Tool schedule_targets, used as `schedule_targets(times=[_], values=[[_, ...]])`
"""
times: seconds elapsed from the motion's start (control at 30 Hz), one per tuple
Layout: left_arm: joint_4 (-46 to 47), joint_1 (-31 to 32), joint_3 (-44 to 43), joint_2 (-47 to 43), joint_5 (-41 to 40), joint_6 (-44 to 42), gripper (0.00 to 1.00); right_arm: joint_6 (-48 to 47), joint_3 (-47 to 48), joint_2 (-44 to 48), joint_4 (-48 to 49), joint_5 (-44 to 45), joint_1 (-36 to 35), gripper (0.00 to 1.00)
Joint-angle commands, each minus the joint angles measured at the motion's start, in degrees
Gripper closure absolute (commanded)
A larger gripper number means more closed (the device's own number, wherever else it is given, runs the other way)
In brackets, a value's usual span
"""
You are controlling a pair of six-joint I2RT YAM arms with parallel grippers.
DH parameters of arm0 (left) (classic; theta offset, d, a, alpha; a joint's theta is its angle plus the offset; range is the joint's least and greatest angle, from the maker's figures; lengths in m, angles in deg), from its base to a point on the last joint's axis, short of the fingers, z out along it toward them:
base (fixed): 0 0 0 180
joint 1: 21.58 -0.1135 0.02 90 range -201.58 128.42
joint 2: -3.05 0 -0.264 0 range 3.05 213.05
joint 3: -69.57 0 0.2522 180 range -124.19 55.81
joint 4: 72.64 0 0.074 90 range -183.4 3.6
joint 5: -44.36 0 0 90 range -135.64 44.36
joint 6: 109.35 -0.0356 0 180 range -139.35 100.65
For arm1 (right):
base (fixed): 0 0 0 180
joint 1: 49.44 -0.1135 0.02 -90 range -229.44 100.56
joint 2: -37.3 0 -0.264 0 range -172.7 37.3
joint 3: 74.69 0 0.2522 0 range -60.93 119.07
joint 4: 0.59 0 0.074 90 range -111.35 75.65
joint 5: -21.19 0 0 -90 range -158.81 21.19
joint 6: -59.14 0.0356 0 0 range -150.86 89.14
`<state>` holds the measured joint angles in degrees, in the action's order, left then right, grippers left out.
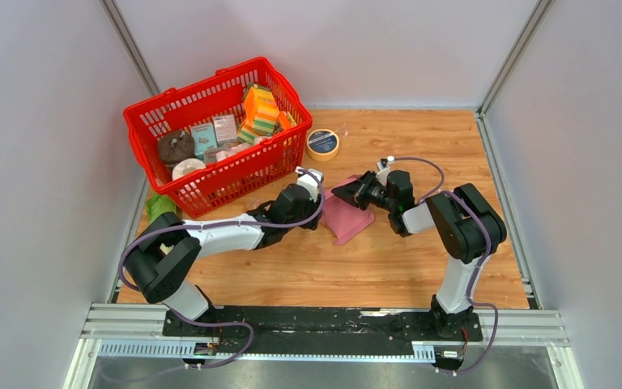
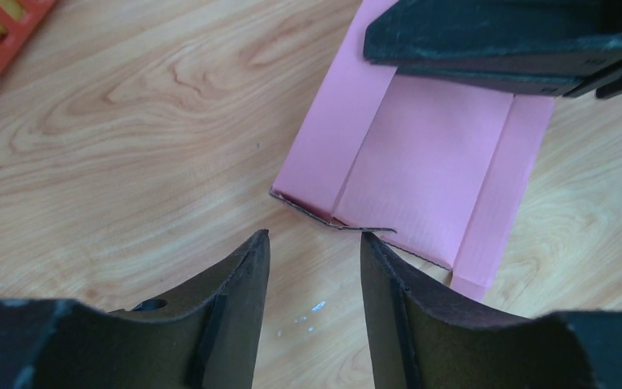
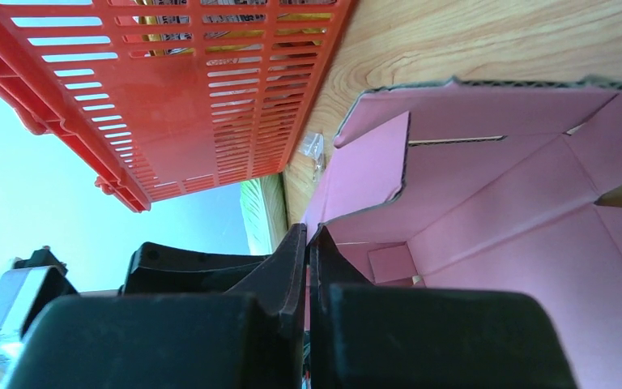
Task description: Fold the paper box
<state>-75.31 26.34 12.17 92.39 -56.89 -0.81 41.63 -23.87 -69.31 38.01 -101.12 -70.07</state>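
The pink paper box (image 1: 345, 217) lies partly folded on the wooden table between the two grippers. In the left wrist view it (image 2: 421, 162) shows creased panels and a raised side wall. My left gripper (image 2: 314, 243) is open and empty, its tips just short of the box's near edge. My right gripper (image 3: 308, 239) is shut on a wall of the paper box (image 3: 502, 211), whose open pink inside with flaps fills that view. In the top view the right gripper (image 1: 348, 192) holds the box's far end and the left gripper (image 1: 317, 212) sits at its left side.
A red basket (image 1: 215, 134) with striped packs, small cartons and other items stands at the back left, close behind the left arm. A roll of tape (image 1: 322, 143) lies beside it. A green object (image 1: 159, 206) lies at the left table edge.
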Motion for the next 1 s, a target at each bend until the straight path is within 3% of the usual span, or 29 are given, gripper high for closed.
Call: schedule_targets(times=[0.0, 0.4, 0.73, 0.97], values=[[5.17, -0.02, -3.47, -1.09, -1.58, -0.18, 0.47, -2.35, -1.90, 0.87, -3.23, 0.32, -1.09, 0.99], [2.36, -0.02, -4.09, -1.53, -1.94, -0.79, 0.46, -3.40, -2.69, 1.40, -3.49, 0.67, -1.53, 0.98], [2.35, -0.02, -6.11, 0.83, -7.91, 3.25, 0.48, -1.73, -3.13, 1.40, -2.35, 1.64, -2.84, 1.00], [0.87, 0.07, -6.02, -0.83, -5.98, 2.90, 0.48, -4.03, -3.04, 2.81, -5.87, 2.17, -2.76, 0.99]])
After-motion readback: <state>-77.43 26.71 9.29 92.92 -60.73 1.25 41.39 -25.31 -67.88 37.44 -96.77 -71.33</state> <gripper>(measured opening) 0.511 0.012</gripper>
